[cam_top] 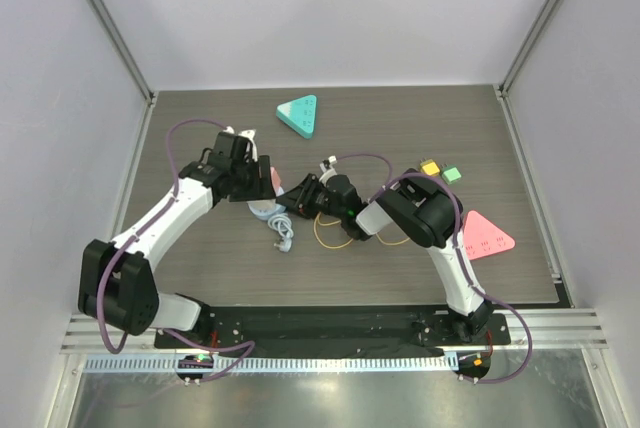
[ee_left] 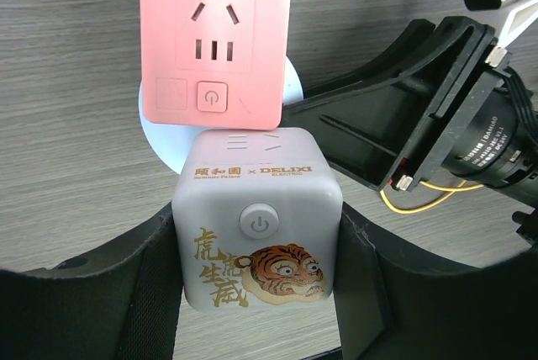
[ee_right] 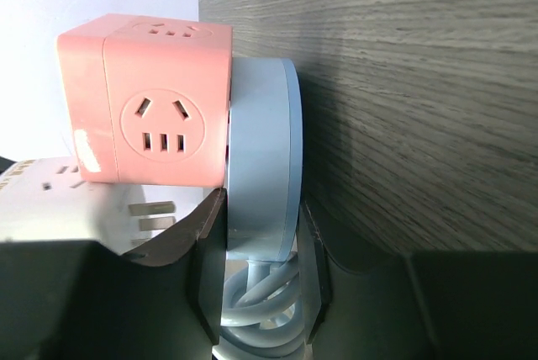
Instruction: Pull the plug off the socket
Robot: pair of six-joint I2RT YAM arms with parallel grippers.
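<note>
Jaws of left gripper pinch the pale grey cube plug with tiger print by two opposite sides. Its metal prongs show bare, out of the pink cube socket just beside it. Socket is mounted on light blue round disc. Jaws of right gripper clamp the disc's rim. All sits mid-way across the dark wood-grain surface.

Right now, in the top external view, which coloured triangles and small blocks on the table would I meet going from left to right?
teal triangle → yellow block → green block → pink triangle
</note>
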